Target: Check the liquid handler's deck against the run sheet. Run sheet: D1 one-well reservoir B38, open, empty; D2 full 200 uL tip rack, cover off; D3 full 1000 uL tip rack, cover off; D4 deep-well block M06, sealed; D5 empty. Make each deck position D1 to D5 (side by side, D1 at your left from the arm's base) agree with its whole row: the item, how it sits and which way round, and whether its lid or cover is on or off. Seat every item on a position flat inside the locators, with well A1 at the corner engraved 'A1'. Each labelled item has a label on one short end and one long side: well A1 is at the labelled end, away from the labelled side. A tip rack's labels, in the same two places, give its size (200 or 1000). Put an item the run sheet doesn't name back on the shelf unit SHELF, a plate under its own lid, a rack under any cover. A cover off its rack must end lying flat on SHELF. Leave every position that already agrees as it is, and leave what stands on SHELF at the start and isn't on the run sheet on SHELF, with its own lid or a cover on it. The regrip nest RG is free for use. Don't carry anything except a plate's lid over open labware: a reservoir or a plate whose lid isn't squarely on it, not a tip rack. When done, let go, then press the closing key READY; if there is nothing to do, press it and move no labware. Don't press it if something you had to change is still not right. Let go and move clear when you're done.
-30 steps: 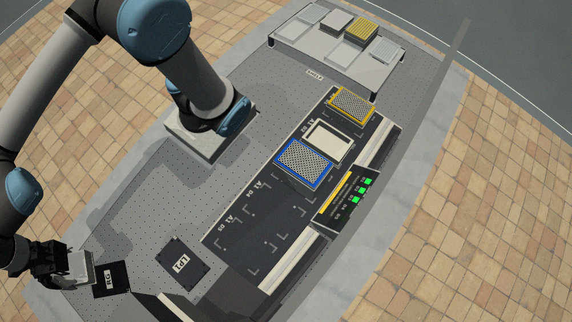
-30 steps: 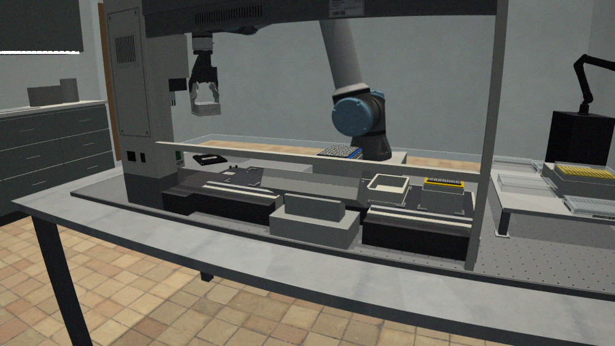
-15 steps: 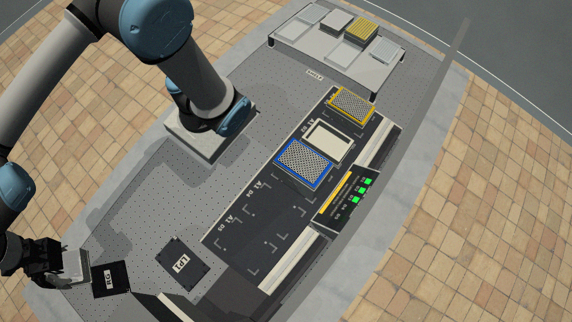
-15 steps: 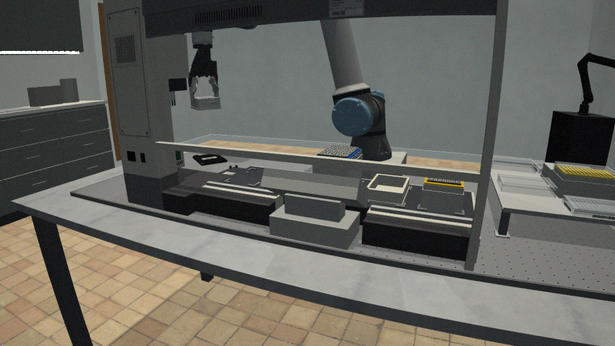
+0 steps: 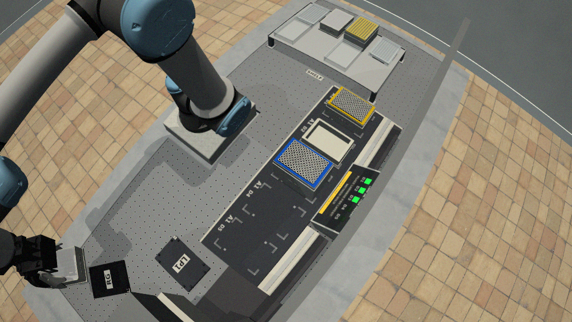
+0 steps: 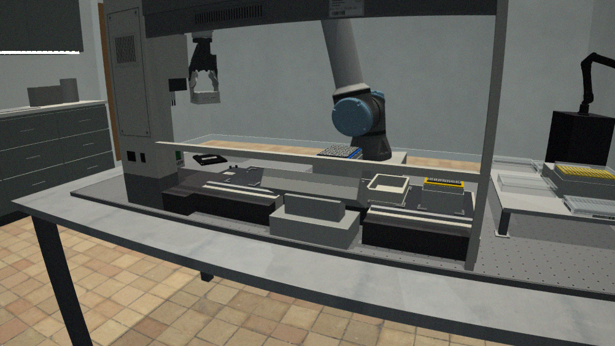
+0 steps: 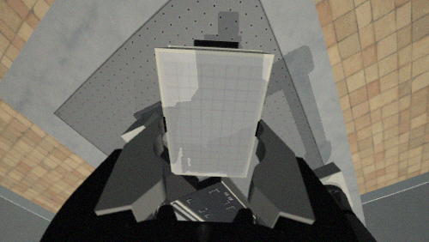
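My gripper [image 5: 60, 264] [image 6: 205, 91] [image 7: 212, 118] is shut on a pale deep-well block [image 5: 72, 264] [image 6: 205, 97] [image 7: 212, 107] with a smooth sealed top that shows a faint grid. It holds the block by its long sides, high in the air beside the RG nest [image 5: 112, 278]. On the deck, a yellow-rimmed tip rack [image 5: 351, 105] [image 6: 443, 183] stands on D1. An open, empty cream reservoir [image 5: 327, 140] [image 6: 388, 183] stands on D2. A blue-rimmed tip rack [image 5: 303, 162] [image 6: 339, 151] stands on D3. D4 [image 5: 276, 201] and D5 [image 5: 244, 236] are bare.
SHELF [image 5: 362, 72] [image 6: 533, 206] carries clear covers, a grey block [image 5: 337, 20], a yellow-topped rack [image 5: 361, 30] [image 6: 583, 173] and clear-lidded plates. The LP1 pad [image 5: 182, 264] lies beside RG. A panel with green lights [image 5: 346, 196] edges the deck. The handler's frame stands over the deck.
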You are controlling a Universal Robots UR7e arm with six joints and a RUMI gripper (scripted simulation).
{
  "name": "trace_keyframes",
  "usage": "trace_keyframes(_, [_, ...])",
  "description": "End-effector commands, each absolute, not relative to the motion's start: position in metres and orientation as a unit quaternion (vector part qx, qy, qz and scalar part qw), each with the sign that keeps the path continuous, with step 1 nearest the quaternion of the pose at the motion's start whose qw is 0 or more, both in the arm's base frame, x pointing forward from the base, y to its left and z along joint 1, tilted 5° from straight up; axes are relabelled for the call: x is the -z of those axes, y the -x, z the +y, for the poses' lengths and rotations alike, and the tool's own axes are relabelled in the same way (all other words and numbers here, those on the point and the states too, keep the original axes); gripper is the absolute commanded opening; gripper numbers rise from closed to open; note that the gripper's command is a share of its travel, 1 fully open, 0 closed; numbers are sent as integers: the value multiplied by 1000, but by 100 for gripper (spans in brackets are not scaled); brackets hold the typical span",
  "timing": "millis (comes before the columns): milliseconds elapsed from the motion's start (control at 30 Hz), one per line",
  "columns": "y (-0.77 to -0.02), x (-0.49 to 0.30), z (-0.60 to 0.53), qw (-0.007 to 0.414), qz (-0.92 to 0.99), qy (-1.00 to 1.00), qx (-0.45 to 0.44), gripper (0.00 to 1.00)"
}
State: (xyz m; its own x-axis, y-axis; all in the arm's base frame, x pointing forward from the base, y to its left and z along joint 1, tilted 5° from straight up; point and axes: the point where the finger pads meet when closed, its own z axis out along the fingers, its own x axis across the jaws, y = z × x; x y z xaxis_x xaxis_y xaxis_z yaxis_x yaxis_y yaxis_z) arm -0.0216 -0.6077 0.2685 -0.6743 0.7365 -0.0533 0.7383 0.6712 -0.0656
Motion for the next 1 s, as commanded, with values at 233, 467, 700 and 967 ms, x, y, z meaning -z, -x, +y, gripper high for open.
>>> trace_keyframes(233, [21,-287,-606,11,914,-403,41,0])
trace_keyframes(467, [21,-299,-605,11,914,-403,42,0])
trace_keyframes(700, [21,-307,-605,11,914,-403,41,0])
trace_keyframes(967, [21,-309,-605,11,914,-403,42,0])
